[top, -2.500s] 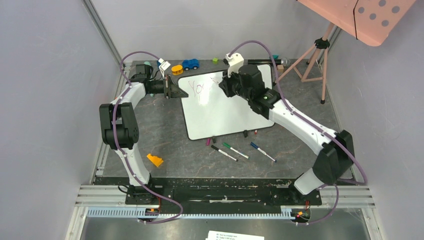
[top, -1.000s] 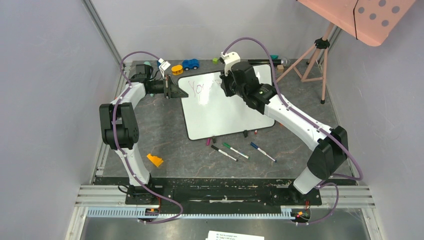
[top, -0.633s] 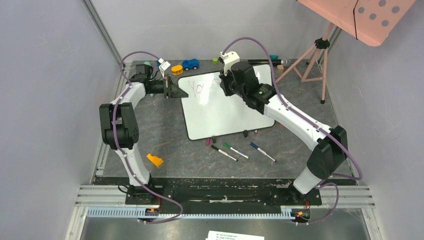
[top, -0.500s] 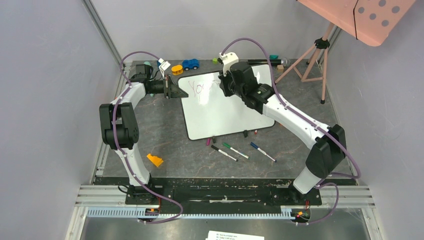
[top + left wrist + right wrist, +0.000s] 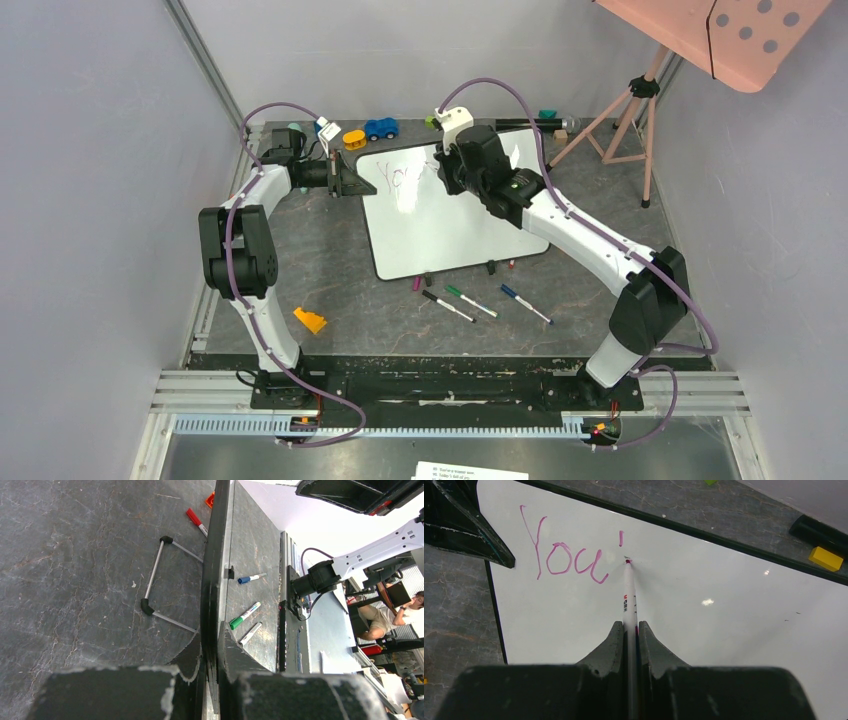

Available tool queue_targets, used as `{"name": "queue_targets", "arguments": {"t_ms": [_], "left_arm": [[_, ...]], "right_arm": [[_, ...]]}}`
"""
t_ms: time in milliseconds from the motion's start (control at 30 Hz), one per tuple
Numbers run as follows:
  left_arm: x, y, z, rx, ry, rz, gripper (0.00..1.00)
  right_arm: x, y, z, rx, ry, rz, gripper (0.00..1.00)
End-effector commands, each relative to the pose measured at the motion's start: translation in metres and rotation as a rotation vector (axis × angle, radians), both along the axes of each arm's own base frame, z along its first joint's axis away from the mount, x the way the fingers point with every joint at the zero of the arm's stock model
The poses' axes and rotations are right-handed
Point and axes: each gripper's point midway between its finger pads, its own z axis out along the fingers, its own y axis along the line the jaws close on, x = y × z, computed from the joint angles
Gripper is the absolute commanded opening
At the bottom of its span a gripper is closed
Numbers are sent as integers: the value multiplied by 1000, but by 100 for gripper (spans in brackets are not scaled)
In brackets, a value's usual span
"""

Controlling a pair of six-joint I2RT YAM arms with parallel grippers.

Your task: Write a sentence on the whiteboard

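The whiteboard (image 5: 440, 225) lies tilted at the back of the table, white with a thin black frame. My left gripper (image 5: 350, 180) is shut on its left edge; the left wrist view shows the frame edge (image 5: 214, 570) clamped between my fingers. My right gripper (image 5: 447, 172) is shut on a white marker (image 5: 629, 595) with a pink tip, the tip touching the board just right of the writing. The sentence (image 5: 569, 557) reads "You'" in pink, near the board's top left corner (image 5: 400, 178).
Black, green and blue markers (image 5: 470, 300) and a small purple cap (image 5: 416, 284) lie in front of the board. An orange wedge (image 5: 309, 320) sits front left. A blue toy car (image 5: 380, 128), an orange piece and small blocks line the back edge. A tripod (image 5: 625, 110) stands back right.
My right arm has turned a little, and the apostrophe after "You" now shows. The left arm and board have stayed put.
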Motion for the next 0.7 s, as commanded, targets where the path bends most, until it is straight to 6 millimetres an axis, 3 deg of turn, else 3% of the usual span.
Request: {"name": "queue_targets", "arguments": {"t_ms": [0,667], "left_arm": [[7,-4,-70,264,-74,18,2],[7,-4,-69,265,-75,19,2]], "right_arm": [[12,-11,10,-24,-49,-66,0],[13,-13,13,-32,-57,-74,0]]}}
